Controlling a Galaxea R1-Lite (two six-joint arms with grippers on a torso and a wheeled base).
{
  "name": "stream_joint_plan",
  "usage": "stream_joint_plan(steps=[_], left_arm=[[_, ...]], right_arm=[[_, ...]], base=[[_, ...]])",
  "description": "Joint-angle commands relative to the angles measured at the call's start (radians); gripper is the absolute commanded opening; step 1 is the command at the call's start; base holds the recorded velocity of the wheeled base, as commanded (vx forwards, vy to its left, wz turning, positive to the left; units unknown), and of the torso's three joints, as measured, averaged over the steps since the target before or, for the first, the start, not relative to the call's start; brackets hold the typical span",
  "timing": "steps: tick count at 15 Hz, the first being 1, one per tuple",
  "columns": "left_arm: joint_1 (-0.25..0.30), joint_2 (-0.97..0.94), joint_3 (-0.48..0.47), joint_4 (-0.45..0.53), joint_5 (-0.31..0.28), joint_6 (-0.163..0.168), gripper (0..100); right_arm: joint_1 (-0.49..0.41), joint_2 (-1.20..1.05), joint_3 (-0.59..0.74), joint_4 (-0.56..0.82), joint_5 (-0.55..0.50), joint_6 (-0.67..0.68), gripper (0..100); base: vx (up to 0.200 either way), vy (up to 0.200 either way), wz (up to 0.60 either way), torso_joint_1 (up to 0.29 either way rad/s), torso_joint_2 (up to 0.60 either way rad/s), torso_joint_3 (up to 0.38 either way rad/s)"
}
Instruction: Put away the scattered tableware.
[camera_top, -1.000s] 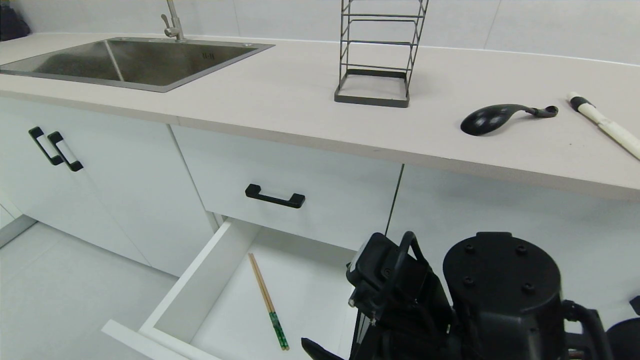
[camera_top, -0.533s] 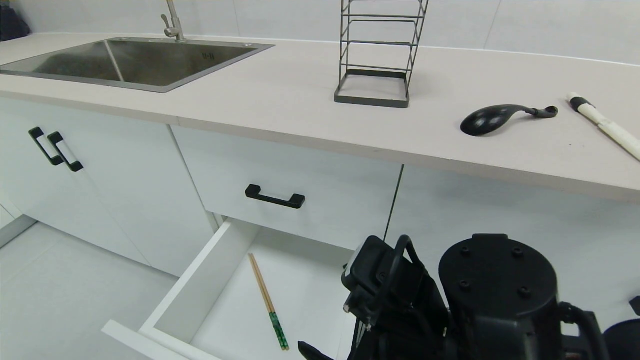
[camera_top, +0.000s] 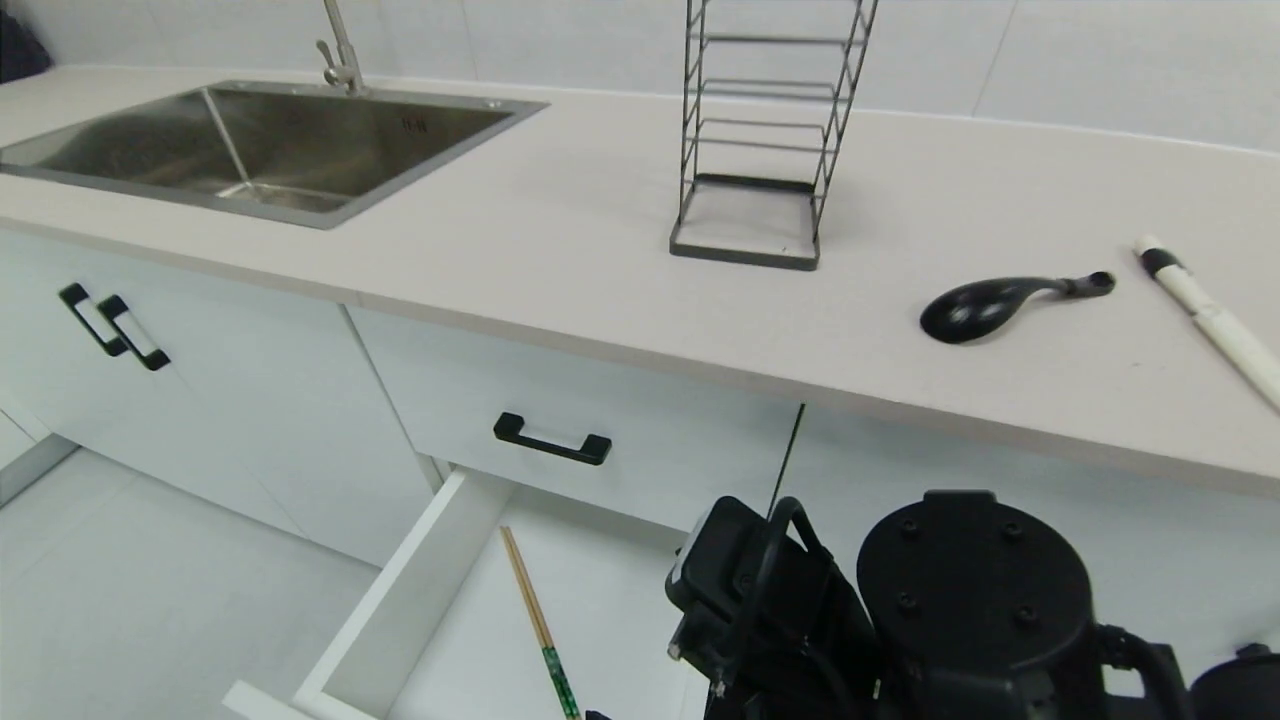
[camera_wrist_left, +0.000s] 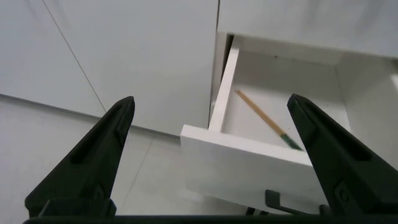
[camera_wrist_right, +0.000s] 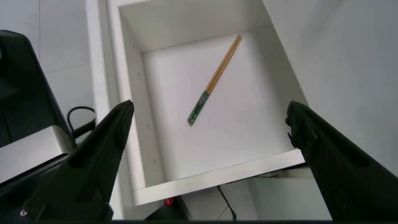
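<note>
- The left gripper (camera_wrist_left: 210, 99) has its two dark fingers spread wide with nothing between them. It hangs outside the open drawer (camera_wrist_left: 239, 152), near its front corner.
- The right gripper (camera_wrist_right: 210, 106) is spread just as wide and holds nothing. It is above the drawer, looking down on its white floor.
- A pair of chopsticks (camera_wrist_right: 214, 79), wooden with green ends, lies loose in the drawer. In the head view it sits at the bottom centre of the frame.
- Change: over the past second the whole head view has slid. The counter (camera_top: 560, 230) now sits lower in the frame and less of the drawer shows. That is the camera lifting, not the things moving.
- What this likely means: one piece is stowed, and attention is turning to the counter for the next.
- A black spoon (camera_top: 985, 303) lies at the right of the frame, near the counter's front edge.
- At the far right a white-handled utensil (camera_top: 1210, 320) runs out of the frame. Its working end is cut off, so it may be a knife or a brush.
- Room: the wire rack (camera_top: 765, 130) at upper centre and the sink (camera_top: 270, 140) at upper left stand well apart from the spoon. This leaves space to approach it from above.
- Edges: the counter's front lip overhangs the back of the drawer. Anything carried down should come forward past the lip, then drop between the drawer's side walls.
</note>
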Motion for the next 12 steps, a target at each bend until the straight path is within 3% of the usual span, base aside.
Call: stream_joint_plan(steps=[1,8,12], left_arm=[[0.001,0.001,0.000,0.001,0.002,0.000,100],[0.001,0.001,0.000,0.001,0.000,0.000,100],[0.001,0.001,0.000,0.001,0.000,0.000,100]], right_arm=[[0.001,0.004,0.003,0.001,0.000,0.000,100],[-0.001,0.007,-0.001,0.001,0.000,0.000,100],[-0.004,0.012,-0.004,0.001,0.000,0.003,100]], base=[[0.000,0.000,0.00,0.168,-0.63,-0.168],[0.000,0.000,0.00,0.169,-0.50,-0.210],[0.000,0.000,0.00,0.362,-0.48,-0.237]])
